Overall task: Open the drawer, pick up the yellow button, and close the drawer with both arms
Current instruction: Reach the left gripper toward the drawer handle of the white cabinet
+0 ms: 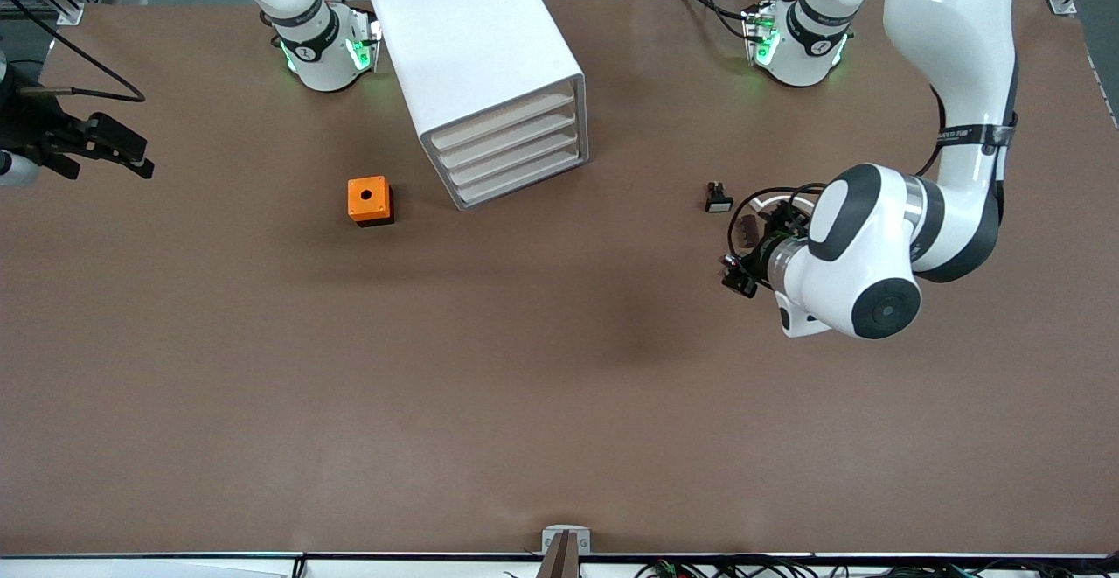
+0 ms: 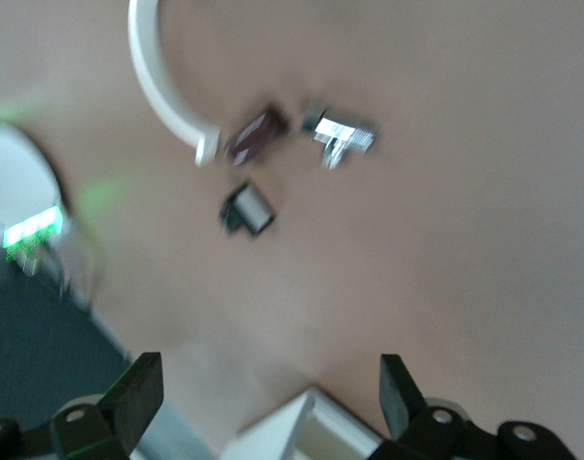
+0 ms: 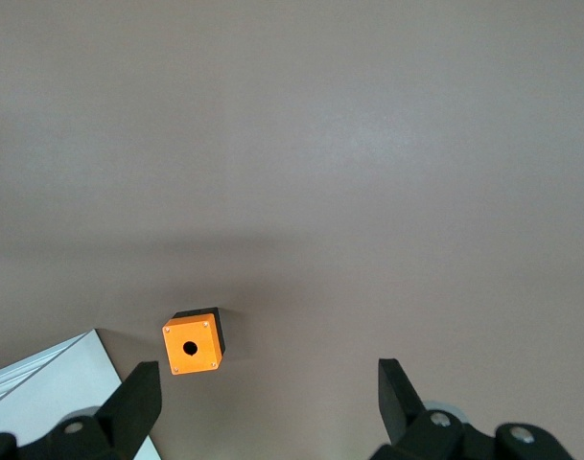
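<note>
A white cabinet [image 1: 476,45] stands at the back of the table, with several drawers [image 1: 511,151] stacked in its front, all shut. The button is out of view. My left gripper [image 1: 737,276] [image 2: 269,388] hangs open and empty over the table toward the left arm's end, its fingers pointing at the cabinet, whose corner [image 2: 306,431] shows in the left wrist view. My right gripper [image 1: 122,154] [image 3: 268,388] is held open and empty at the right arm's end of the table, facing the orange cube.
An orange cube with a round hole [image 1: 370,200] [image 3: 192,345] sits beside the cabinet toward the right arm's end. A small black part with a white face [image 1: 718,198] [image 2: 248,209] and a small brown piece [image 1: 749,228] [image 2: 256,136] lie near the left gripper.
</note>
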Motion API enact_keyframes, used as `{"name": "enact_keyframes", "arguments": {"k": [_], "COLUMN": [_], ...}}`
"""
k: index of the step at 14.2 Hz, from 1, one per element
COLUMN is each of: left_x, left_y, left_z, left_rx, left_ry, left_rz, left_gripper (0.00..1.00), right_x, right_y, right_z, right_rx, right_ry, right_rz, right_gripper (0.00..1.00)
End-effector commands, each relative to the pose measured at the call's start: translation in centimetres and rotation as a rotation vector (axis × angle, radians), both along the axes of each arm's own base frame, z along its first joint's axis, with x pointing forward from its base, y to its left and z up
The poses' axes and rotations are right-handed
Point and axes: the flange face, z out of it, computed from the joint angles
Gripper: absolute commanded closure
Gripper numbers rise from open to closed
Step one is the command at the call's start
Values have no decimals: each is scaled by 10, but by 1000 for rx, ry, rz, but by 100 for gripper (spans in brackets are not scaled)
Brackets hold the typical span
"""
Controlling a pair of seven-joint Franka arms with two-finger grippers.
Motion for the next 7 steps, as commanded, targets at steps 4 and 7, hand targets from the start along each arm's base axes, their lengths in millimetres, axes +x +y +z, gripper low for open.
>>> {"name": "enact_keyframes", "arguments": {"k": [4,7], "left_x": [-23,-38], "left_y": [-65,-98], "left_z": [-12,-18], "left_rx": [-1,36], "left_ry": [211,272], "left_rz": [209,253], "left_gripper": [1,1], "right_x": [-6,-6], "right_y": [1,0], "right_z": [4,4], "right_rx": [3,3], "right_ry": [-2,-2], "right_rz": [-1,-2], "right_gripper": [0,0]}}
